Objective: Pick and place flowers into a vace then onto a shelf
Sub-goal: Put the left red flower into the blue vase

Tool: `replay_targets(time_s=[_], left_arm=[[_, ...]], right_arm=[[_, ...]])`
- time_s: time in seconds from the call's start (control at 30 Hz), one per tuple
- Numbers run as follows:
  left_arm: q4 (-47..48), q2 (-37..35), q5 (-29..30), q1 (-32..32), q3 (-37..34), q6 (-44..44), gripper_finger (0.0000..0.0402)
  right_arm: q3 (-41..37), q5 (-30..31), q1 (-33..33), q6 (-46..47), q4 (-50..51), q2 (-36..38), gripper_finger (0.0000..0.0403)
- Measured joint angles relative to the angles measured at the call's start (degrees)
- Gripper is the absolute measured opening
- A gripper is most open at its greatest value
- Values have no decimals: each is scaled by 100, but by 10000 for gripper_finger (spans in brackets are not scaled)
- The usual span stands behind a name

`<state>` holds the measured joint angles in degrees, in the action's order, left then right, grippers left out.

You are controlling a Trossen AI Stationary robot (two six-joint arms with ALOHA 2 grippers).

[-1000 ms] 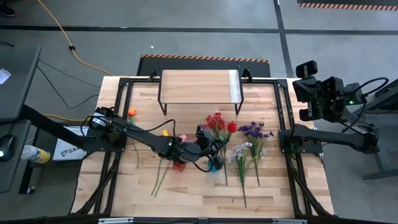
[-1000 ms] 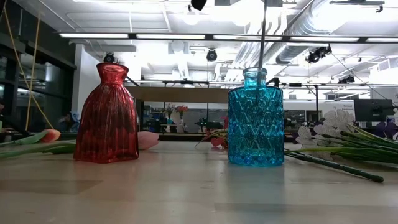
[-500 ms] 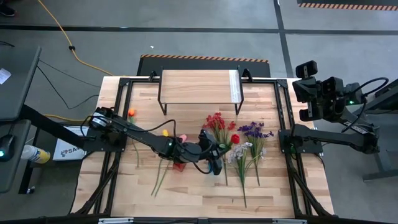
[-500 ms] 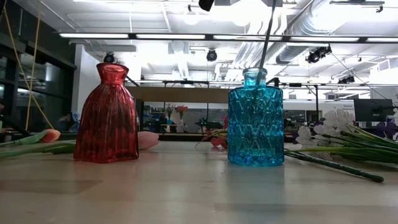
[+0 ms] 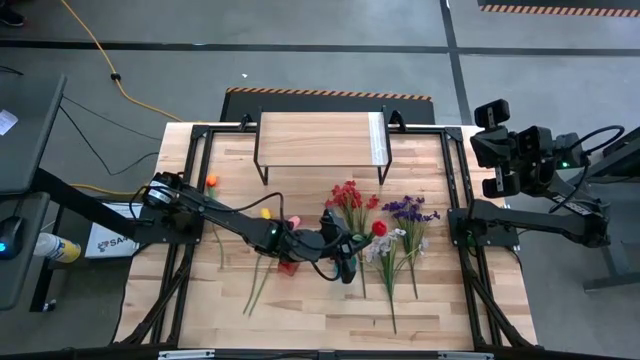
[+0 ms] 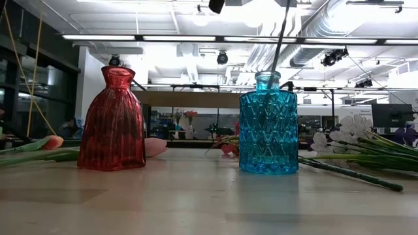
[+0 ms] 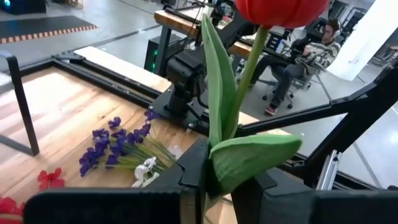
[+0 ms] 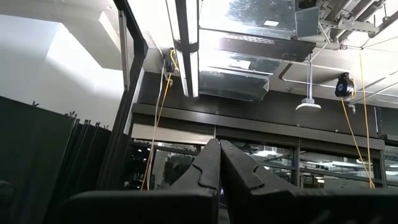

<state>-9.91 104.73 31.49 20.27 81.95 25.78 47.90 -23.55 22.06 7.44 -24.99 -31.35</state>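
Note:
My left gripper (image 5: 345,248) reaches over the table's middle and is shut on a red tulip (image 5: 378,227). In the left wrist view its head (image 7: 280,9) stands above the fingers. The tulip's stem (image 6: 280,39) slants down into the mouth of the blue glass vase (image 6: 268,124). A red vase (image 6: 113,121) stands beside it. On the table lie a red cluster (image 5: 345,195), purple sprays (image 5: 408,210), whitish sprays (image 5: 385,245) and orange (image 5: 211,182), yellow (image 5: 265,213) and pink (image 5: 293,222) tulips. The shelf (image 5: 320,138) stands at the far edge. My right gripper (image 8: 219,162) is shut, raised off the table's right side. My left gripper pinches the red tulip's stem between its two fingers (image 7: 194,168), at the base of the leaves (image 7: 249,158). The fingers come from the table's left, across the stem. The tulip is tilted, head up, and its lower stem (image 6: 277,65) goes into the blue vase's mouth.
Black frame rails (image 5: 470,290) run along the table's left and right sides. The right arm's base (image 5: 480,225) sits at the right edge. Bare wood lies along the near edge (image 5: 320,325). A person (image 7: 305,56) sits in the room beyond the table.
The left gripper has shifted slightly toward the near edge. The held tulip has tipped: its head has moved toward the near edge, and the stem over the blue vase has gone from upright to slanted. Most of this happened early in the second.

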Motion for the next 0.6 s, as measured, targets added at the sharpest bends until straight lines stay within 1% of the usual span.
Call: replay_targets(time_s=[0.13,0.37,0.5,0.6], left_arm=[[102,-2,-108,-1,2,116,92],[281,-7,-121,-2,2,299,92],[302,-8,-270,0,2,301,92],[425,-9,-276,0,2,303,92]], right_arm=[[0,0,0,0,0,0,0],[0,0,0,0,0,-2,0],[0,0,0,0,0,0,0],[0,0,2,0,0,-2,0]])
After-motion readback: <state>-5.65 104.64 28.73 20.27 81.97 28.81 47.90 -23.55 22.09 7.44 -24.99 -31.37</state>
